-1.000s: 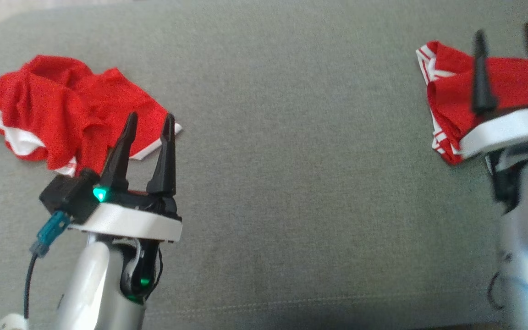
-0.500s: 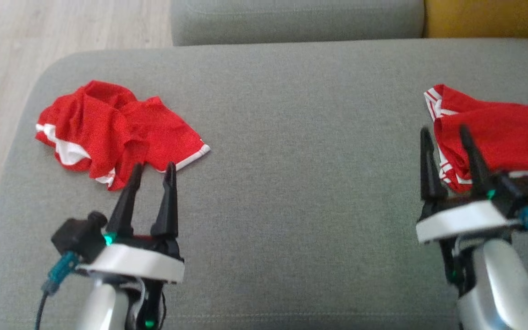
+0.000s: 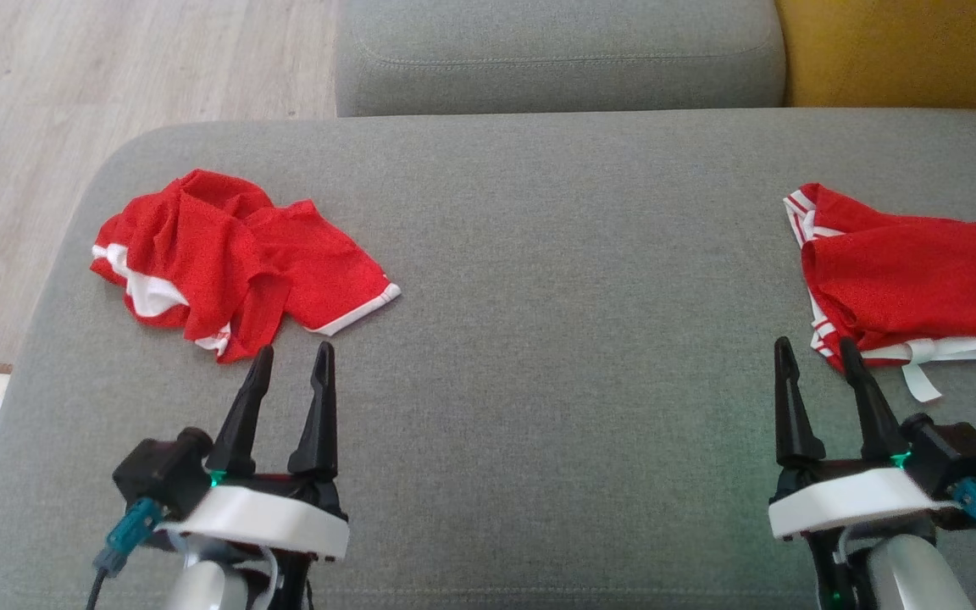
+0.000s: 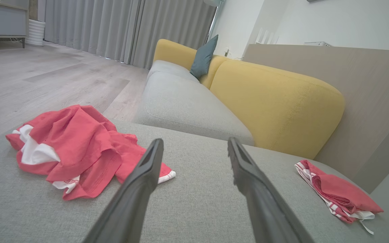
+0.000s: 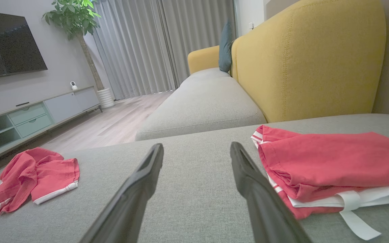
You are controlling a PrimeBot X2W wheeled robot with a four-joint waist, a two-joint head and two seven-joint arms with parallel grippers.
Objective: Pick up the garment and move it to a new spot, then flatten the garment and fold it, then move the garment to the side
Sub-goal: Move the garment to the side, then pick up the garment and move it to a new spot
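A crumpled red garment (image 3: 225,263) with white trim lies at the left of the grey sofa seat (image 3: 581,296). My left gripper (image 3: 296,349) stands open just short of its near edge, fingers empty; in the left wrist view the crumpled garment (image 4: 79,145) lies left of that gripper (image 4: 195,140). A second red garment (image 3: 903,280), folded, with white stripes and a loose white tie, rests at the right. My right gripper (image 3: 814,343) is open and empty beside its near left corner. The right wrist view shows the folded garment (image 5: 333,158) just right of the gripper (image 5: 197,145).
A yellow backrest (image 3: 903,51) rises behind the seat at the right, and another grey cushion (image 3: 556,59) lies beyond. Wooden floor (image 3: 115,85) drops off past the seat's left edge. A TV cabinet (image 5: 29,118) and curtains stand further off.
The head camera has lifted, showing more sofa and floor. Both grippers have drawn back from the two garments: their fingers overlapped the red cloth before and now the left's stop short of it, while one right fingertip still overlaps it in the head view. Both stayed open.
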